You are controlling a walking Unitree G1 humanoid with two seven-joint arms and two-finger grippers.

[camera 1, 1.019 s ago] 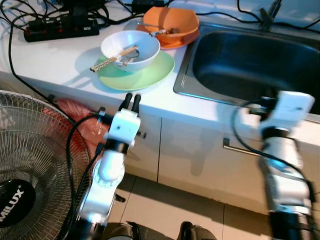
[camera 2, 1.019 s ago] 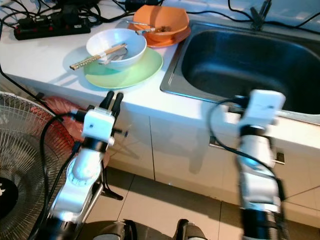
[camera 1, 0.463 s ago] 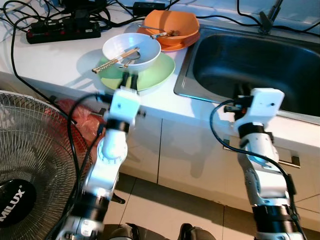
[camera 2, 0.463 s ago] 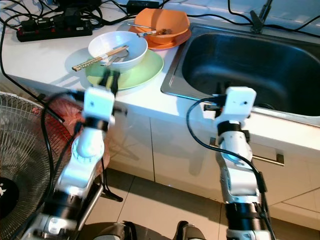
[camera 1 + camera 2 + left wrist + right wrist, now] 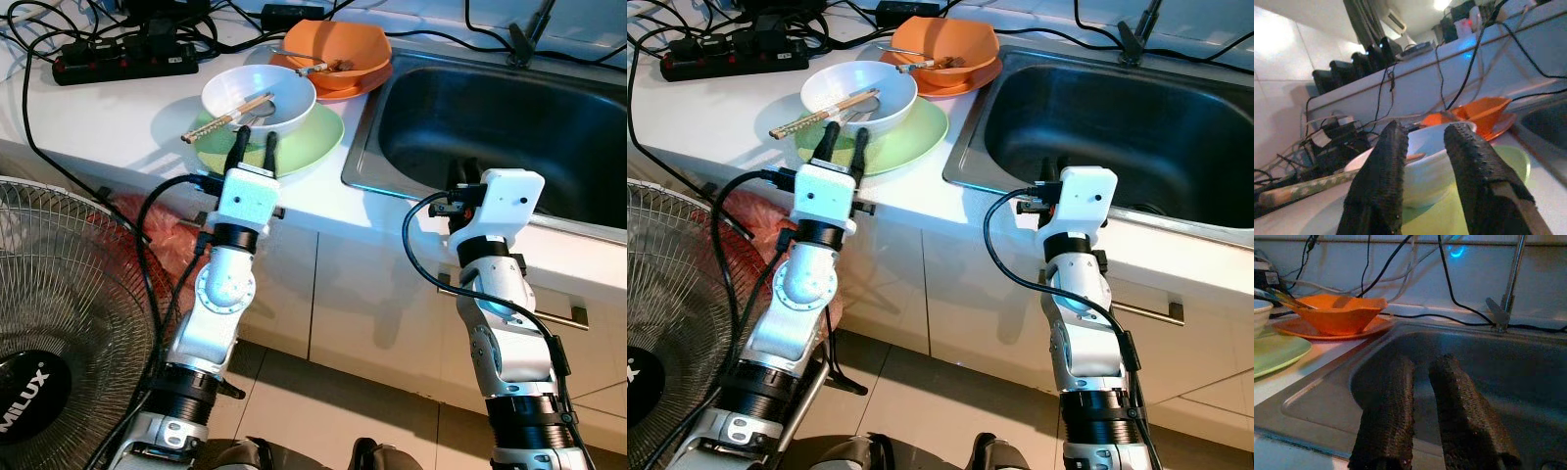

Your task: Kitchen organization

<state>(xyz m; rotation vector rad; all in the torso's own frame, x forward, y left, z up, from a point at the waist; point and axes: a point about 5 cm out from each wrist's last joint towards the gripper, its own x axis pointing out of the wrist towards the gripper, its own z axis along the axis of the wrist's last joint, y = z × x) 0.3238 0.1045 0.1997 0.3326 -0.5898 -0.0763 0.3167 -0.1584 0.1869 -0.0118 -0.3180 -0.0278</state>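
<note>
Raised since the earlier frame, left gripper (image 5: 254, 144) reaches the green plate (image 5: 304, 142), fingers narrowly parted; white bowl (image 5: 259, 96) lies just beyond. Right gripper (image 5: 1422, 382), fingers slightly apart, hovers at the sink (image 5: 509, 127) rim.

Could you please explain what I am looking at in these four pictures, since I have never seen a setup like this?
This is a humanoid robot standing at a kitchen counter. The two wide pictures come from cameras in its head, looking down at its own silver arms. The other two come from cameras on its wrists, looking along each gripper's two black fingers.

On the counter a white bowl with chopsticks sits on a green plate. Behind it an orange bowl sits on an orange plate, and a black power strip lies further left. The steel sink is on the right, and a floor fan stands lower left.

The left gripper points at the white bowl, fingers apart. The right gripper reaches over the sink's edge. Neither holds anything.
</note>
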